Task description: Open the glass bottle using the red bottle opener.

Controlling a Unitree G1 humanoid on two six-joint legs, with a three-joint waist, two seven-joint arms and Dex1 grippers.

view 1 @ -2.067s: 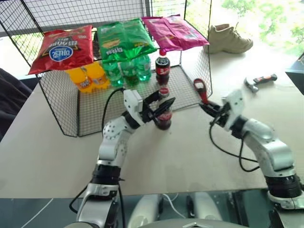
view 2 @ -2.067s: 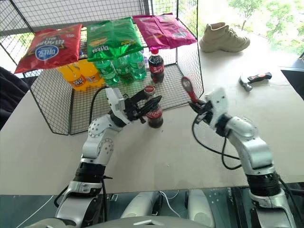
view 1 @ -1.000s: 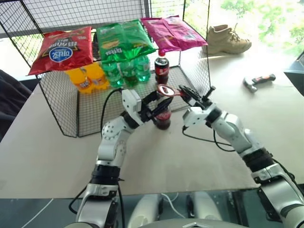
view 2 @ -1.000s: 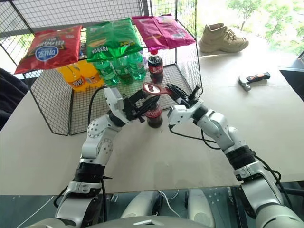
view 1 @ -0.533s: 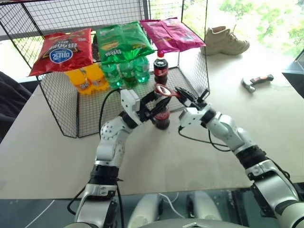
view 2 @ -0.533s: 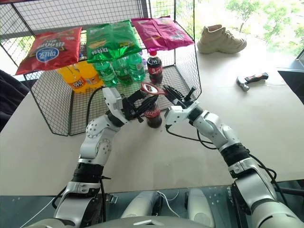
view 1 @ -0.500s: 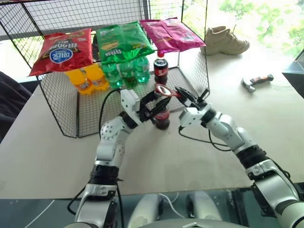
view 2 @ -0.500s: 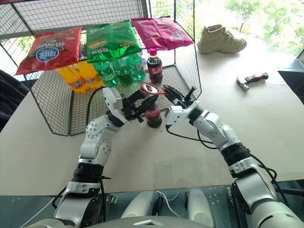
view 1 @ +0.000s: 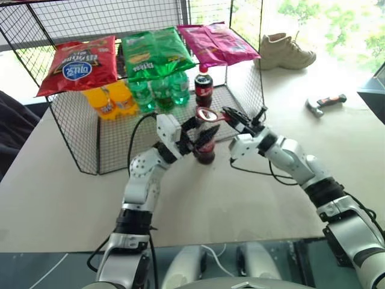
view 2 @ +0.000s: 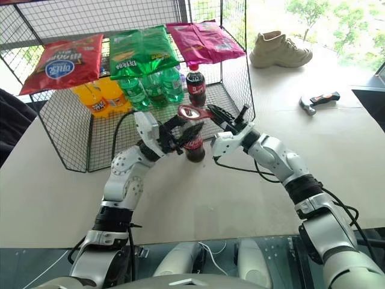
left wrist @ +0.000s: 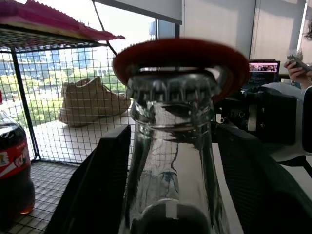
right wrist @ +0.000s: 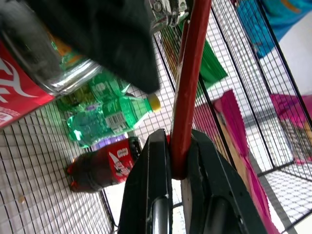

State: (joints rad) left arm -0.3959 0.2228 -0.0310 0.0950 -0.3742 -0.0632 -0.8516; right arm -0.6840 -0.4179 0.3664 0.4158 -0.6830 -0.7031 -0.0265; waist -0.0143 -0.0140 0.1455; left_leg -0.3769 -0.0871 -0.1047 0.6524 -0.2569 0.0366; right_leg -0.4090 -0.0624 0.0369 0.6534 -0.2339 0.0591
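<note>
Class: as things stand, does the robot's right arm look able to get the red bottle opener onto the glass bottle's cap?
Probably yes: the right gripper holds the red bottle opener, whose ring already sits at the cap of the glass bottle.

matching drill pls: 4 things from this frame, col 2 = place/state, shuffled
1. opener
2. glass bottle
3. hammer
4. red chip bag

a. on top of the wire rack
b. lying on the table, off to the robot's right
c. clamped in the right gripper, head over the cap
d. standing between the left gripper's spread fingers, cap on

Pairs: 1-c, 2-d, 3-b, 4-a
</note>
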